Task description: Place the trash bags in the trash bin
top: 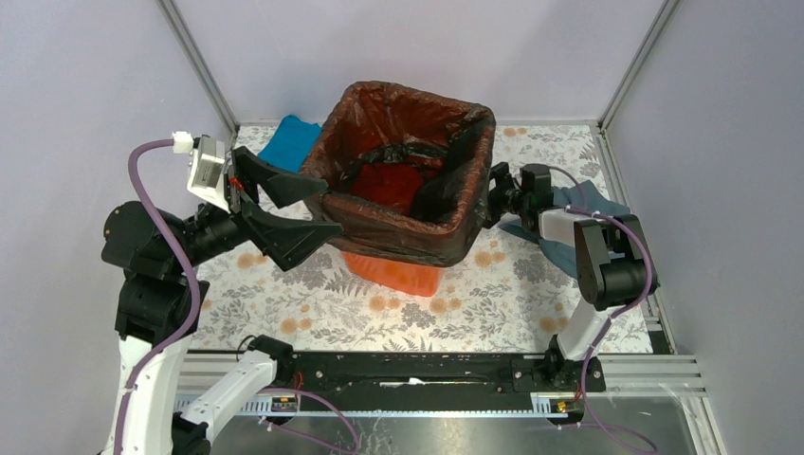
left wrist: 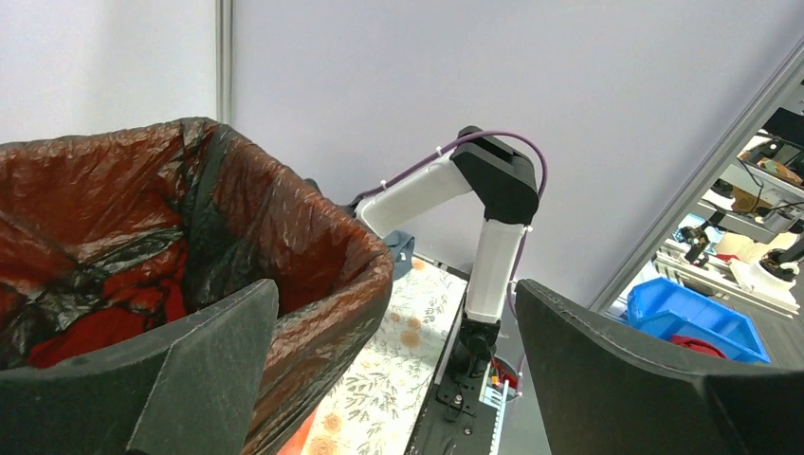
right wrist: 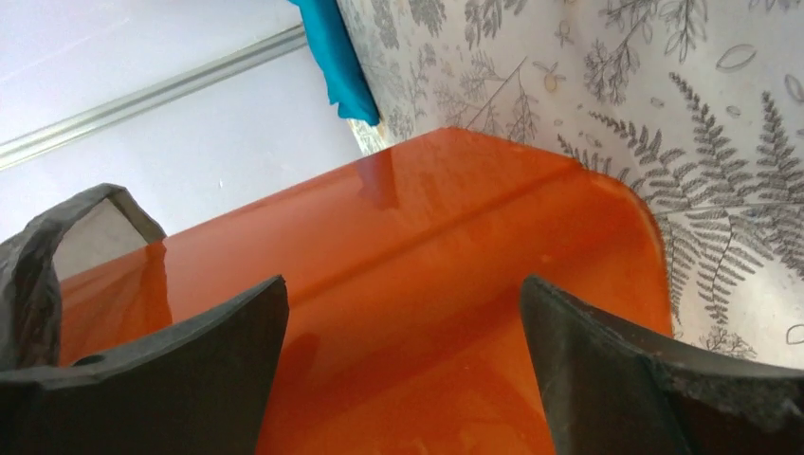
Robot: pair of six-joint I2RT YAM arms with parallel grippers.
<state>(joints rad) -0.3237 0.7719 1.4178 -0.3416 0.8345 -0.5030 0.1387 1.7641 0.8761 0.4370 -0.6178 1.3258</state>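
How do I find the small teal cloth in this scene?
Look at the bag-lined orange trash bin mid-table. At its far-left corner lies the teal cloth. It is brighter than the grey-blue cloth under the right arm.

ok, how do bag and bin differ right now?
The bag is creased, shiny dark film; the bin is smooth, rigid orange. The bag lines the inside and folds over the rim; the bin shows only as a bare lower wall. Shared: the same boxy outline.

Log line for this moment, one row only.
stage: bag lining | trash bag: draped over trash bin rim | left gripper: open, at bin's left side | right gripper: open, at bin's right side
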